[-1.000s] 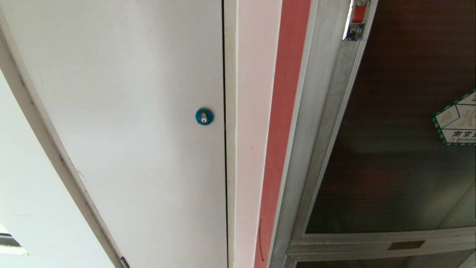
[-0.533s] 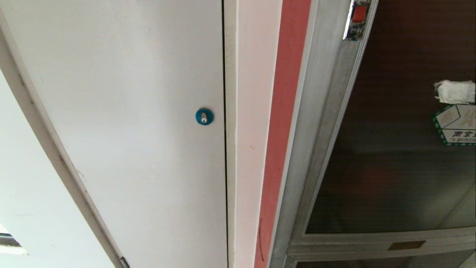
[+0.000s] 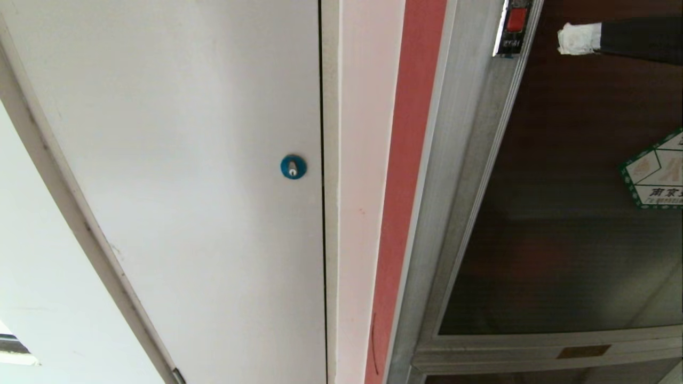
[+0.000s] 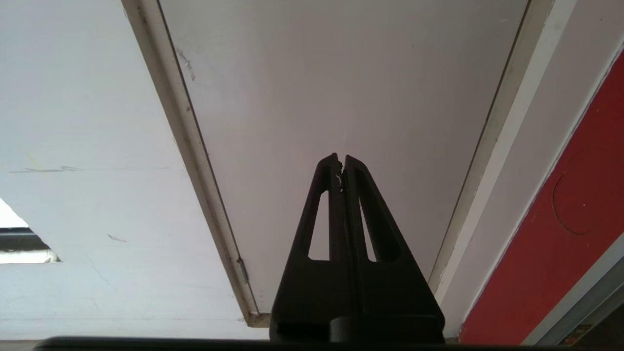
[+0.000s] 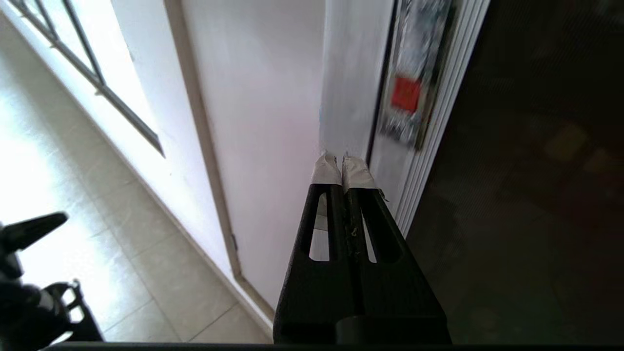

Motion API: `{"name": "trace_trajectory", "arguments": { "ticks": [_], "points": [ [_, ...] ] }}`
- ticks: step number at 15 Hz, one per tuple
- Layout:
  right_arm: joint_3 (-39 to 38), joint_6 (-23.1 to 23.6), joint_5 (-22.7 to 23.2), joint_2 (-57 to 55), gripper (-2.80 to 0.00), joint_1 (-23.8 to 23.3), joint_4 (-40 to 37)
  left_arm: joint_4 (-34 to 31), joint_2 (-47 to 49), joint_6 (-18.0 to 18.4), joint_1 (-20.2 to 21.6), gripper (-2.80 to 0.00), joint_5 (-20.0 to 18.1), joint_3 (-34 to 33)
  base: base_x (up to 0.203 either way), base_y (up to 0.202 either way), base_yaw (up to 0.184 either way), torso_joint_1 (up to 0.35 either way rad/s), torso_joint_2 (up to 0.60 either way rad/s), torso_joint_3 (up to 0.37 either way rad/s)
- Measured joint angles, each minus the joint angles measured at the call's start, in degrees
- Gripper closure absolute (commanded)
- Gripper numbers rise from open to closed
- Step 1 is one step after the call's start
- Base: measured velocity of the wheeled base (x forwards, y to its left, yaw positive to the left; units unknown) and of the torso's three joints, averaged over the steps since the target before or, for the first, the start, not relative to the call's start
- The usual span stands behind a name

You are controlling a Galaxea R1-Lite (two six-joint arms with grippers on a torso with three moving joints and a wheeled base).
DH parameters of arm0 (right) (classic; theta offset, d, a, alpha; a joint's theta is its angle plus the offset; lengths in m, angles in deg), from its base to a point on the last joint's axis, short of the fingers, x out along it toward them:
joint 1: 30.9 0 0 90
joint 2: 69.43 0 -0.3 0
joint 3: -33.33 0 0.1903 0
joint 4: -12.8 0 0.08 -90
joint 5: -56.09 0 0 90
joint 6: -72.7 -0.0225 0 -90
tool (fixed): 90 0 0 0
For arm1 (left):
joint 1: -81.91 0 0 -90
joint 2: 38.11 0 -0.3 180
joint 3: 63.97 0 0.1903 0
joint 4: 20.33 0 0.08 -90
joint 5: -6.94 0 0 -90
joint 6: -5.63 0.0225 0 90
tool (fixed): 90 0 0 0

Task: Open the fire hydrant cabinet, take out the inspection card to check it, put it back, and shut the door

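The door (image 3: pixel 576 176) of the fire hydrant cabinet (image 3: pixel 464 176) is closed, its red latch (image 3: pixel 516 20) high on the frame, so opening appears not yet begun. The right gripper (image 3: pixel 561 38) reaches in level from the right, white-taped fingers (image 5: pixel 357 171) clenched on nothing, tips near the latch, likely to press it. The left gripper (image 4: pixel 341 160) rests clenched before the white door (image 3: pixel 187 160). The inspection card is unseen.

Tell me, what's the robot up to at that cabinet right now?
Right gripper shut, empty, near the red latch. Left gripper shut, parked. Door closed, inspection card not visible. Nothing in the way.
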Motion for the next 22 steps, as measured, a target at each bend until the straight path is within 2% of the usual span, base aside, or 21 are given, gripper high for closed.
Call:
{"name": "trace_trajectory", "arguments": {
  "ticks": [9, 22],
  "points": [
    [7.47, 0.06, -3.06, -6.29, 0.0, -0.19, -0.3, 0.0, 0.0, -0.02, 0.0, 0.0, 0.0, 0.0, 0.0, 0.0, 0.0, 0.0, 0.0, 0.0],
    [8.59, -0.08, -4.17, -8.64, 0.0, -1.68, -0.28, 0.0, 0.0, -0.01, 0.0, 0.0, 0.0, 0.0, 0.0, 0.0, 0.0, 0.0, 0.0, 0.0]
  ]
}}
